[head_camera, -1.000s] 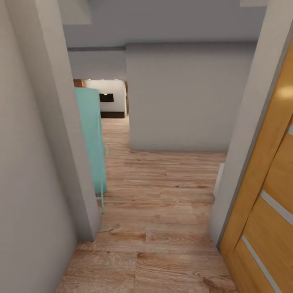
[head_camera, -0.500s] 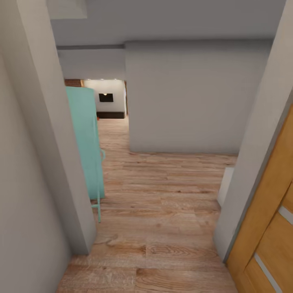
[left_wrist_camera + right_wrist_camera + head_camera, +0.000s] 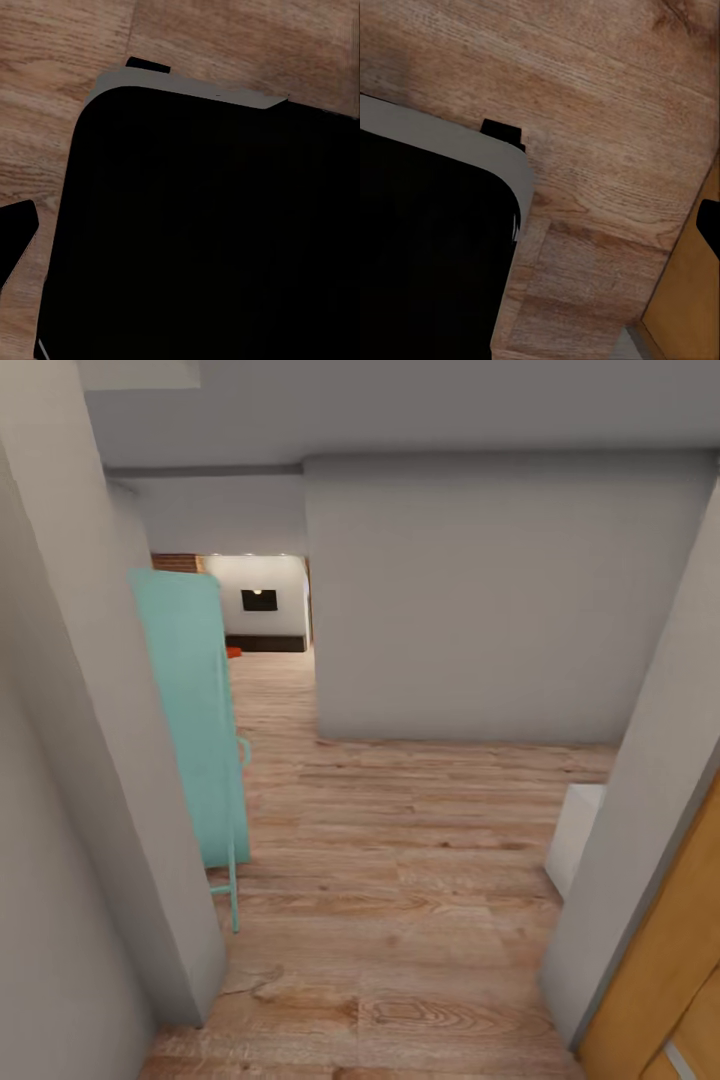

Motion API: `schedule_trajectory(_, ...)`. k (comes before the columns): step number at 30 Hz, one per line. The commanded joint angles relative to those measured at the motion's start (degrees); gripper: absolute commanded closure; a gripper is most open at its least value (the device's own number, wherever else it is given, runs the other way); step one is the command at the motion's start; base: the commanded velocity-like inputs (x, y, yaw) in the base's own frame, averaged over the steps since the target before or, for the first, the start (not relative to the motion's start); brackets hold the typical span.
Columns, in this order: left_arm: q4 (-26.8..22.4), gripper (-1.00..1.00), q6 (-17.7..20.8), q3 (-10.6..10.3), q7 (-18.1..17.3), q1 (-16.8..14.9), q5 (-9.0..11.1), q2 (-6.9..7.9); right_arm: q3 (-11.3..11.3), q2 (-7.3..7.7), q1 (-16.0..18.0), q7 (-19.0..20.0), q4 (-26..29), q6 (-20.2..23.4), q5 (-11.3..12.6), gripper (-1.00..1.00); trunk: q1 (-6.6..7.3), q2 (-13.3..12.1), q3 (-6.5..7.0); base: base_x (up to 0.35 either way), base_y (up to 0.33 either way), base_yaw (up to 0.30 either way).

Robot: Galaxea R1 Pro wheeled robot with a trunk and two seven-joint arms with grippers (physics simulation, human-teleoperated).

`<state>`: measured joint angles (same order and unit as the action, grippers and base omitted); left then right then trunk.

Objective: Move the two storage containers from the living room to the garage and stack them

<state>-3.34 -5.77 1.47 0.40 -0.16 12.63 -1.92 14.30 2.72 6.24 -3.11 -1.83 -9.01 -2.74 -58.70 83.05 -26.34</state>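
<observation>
I stand in a doorway and look down a hallway with a light wood-plank floor [image 3: 400, 880]. Far down the passage, beside a white wall with a dark fireplace opening [image 3: 259, 600], a small orange-red patch [image 3: 232, 651] lies on the floor; it is too small to tell whether it is one of the storage containers. Both wrist views look down on planks and my black base [image 3: 202, 232] [image 3: 427, 255]. A dark fingertip [image 3: 15, 232] shows at the edge of the left wrist view and another fingertip [image 3: 709, 225] at the edge of the right wrist view. Nothing is held.
A grey door jamb [image 3: 110, 760] stands close on the left, with a teal panel on thin legs [image 3: 195, 730] just behind it. An orange wooden door [image 3: 660, 980] and a jamb flank the right. A white box [image 3: 575, 835] sits low on the right. A grey wall [image 3: 500, 600] blocks straight ahead.
The camera has moved forward through the doorway: the wooden door has slid off to the right, the teal panel is nearer, and the orange-red patch has come into sight.
</observation>
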Motion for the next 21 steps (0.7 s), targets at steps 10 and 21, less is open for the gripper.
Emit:
schedule_trajectory(10, 0.0, -1.0, -0.1, 0.1, 0.0, 0.0, 0.2, -0.02, 0.3, -0.21, 0.0, -0.3, -0.1, -0.5, -0.2, -1.0, -0.03, 0.0, -0.05, 0.325, 0.0, 0.0)
schedule_trajectory(21, 0.0, -1.0, -0.1, 0.1, 0.0, 0.0, 0.2, -0.02, 0.3, -0.11, 0.0, -0.2, -0.1, -0.6, -0.2, -1.0, -0.03, 0.0, -0.05, 0.325, 0.0, 0.0)
